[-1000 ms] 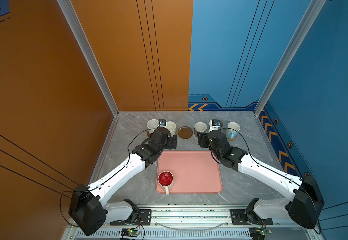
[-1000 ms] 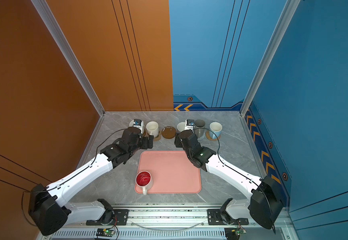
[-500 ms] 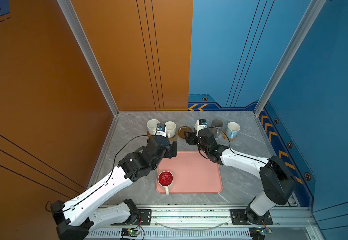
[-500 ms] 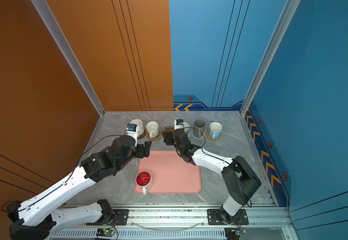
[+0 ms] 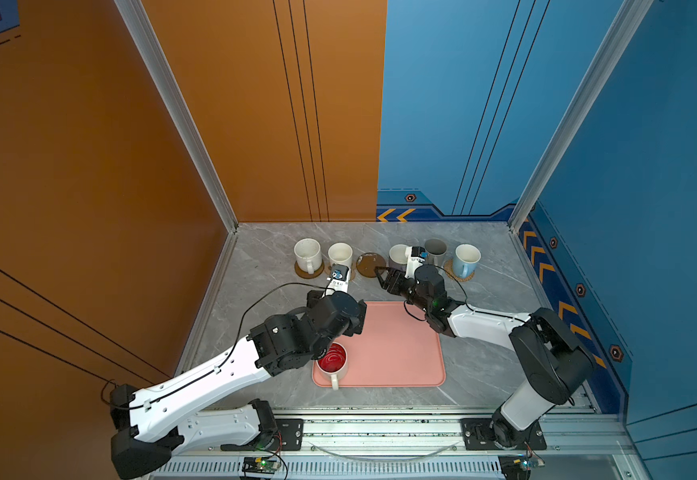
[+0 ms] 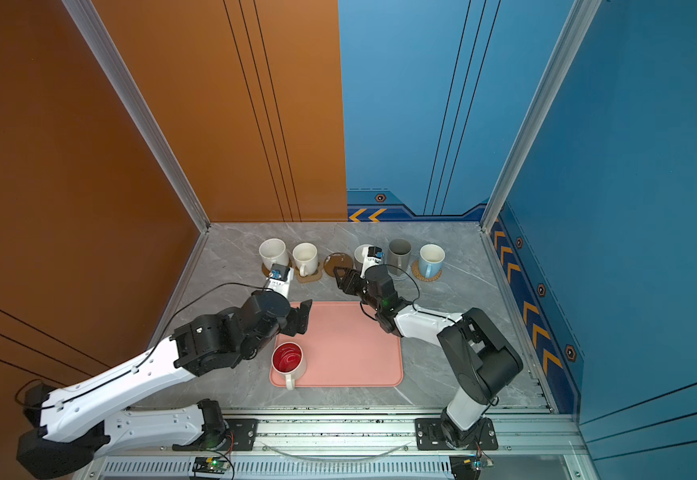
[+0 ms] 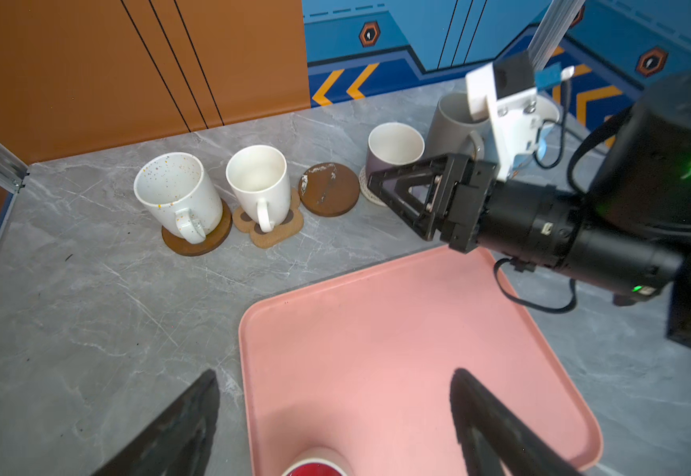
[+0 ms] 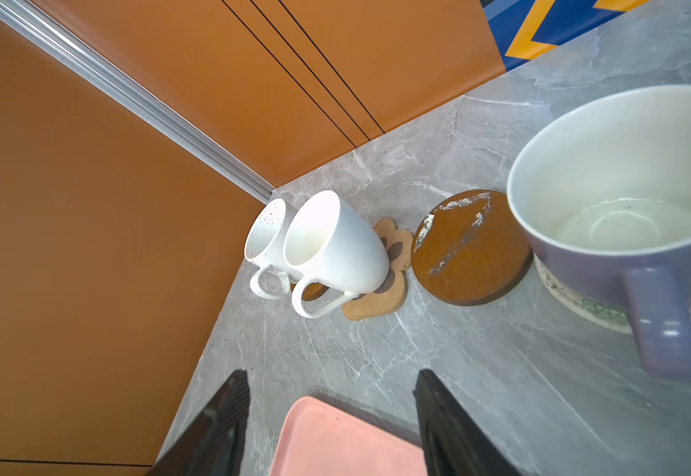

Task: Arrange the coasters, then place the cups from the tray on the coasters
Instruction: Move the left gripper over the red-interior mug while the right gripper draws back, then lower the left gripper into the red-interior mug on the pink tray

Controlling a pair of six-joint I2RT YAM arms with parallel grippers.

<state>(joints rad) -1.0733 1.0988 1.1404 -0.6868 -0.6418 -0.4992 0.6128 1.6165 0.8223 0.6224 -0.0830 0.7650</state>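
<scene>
The white cup with a red inside stands alone on the salmon tray, near its front-left corner. My left gripper hovers open above the tray's far-left part, the red cup just below its jaws. Along the back, two white cups, a lavender cup, a grey one and a light blue one stand on coasters. One brown coaster lies bare between them. My right gripper stands open and empty just in front of that coaster, beside the lavender cup.
The orange wall closes the left side, the blue wall the right. The row of cups runs close to the back wall. Grey marble tabletop shows left of the tray; my right arm's elbow rises right of it.
My left gripper has drawn back from the white cups to above the tray near the red cup. My right gripper has slid left from in front of the lavender cup to the bare brown coaster.
</scene>
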